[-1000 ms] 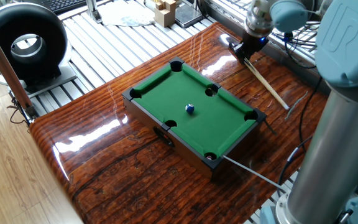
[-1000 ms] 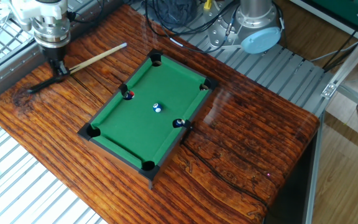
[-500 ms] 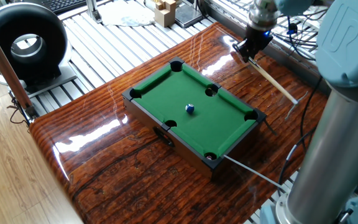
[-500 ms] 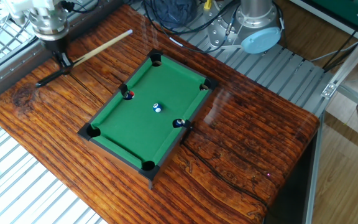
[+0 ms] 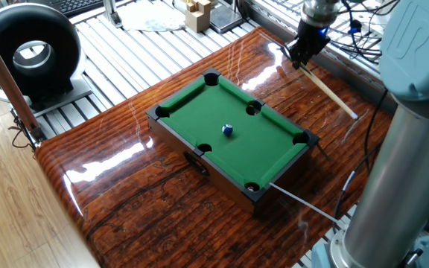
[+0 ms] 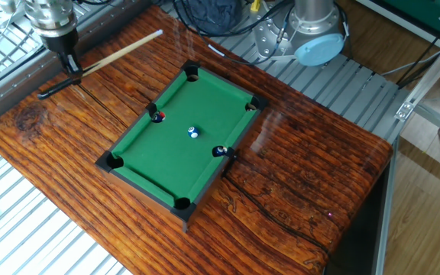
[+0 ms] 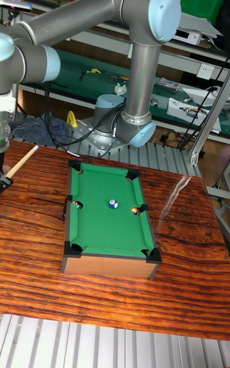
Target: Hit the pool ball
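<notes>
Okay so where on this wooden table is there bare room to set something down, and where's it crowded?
Bare wood lies between the mini pool table and the wooden table's edge toward the arm's base, and in front of its short end. The far corner is crowded: the end effector holds the cue stick there. The pool ball sits mid-felt.

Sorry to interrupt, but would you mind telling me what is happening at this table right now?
The arm's end effector is shut on a wooden cue stick and holds it above the wooden table, off to one side of the mini pool table. The blue pool ball sits near the middle of the green felt, untouched. Two other balls rest at the side pockets. The cue is not yet lined up with the ball.
</notes>
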